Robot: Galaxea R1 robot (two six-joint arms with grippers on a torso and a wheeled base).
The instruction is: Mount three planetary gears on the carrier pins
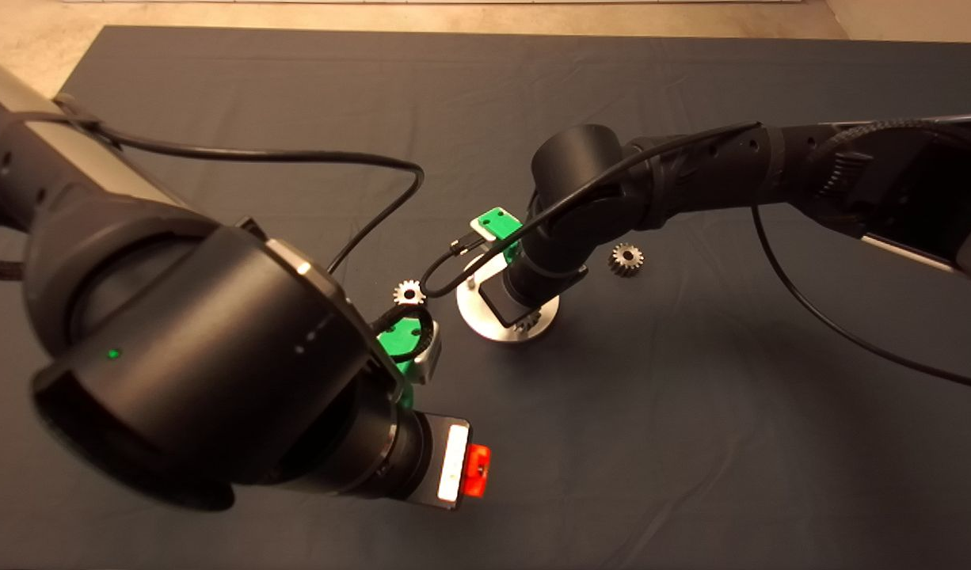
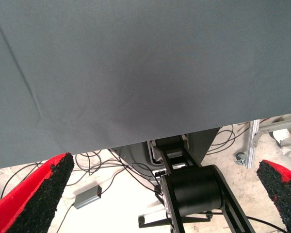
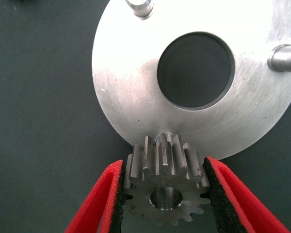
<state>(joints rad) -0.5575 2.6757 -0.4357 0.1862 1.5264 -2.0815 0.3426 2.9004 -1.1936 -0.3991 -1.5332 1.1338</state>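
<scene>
Nearest the camera, the left gripper [image 2: 162,194] hung spread wide and empty over the mat's [image 1: 691,443] near edge. Past it, the right gripper [image 3: 165,187] pinched one gear [image 3: 165,187] between its pads, poised above the silver disc [image 3: 131,92] at its near rim. Two pins [image 3: 139,7] showed bare; the third appeared hidden beneath the gear. The first placement seemed underway: next, the bore needed lining up over that pin. One loose gear [image 1: 409,294] lay at the disc's nine o'clock, another [image 1: 626,259] at two o'clock. Open mat stretched beyond to the far edge.
</scene>
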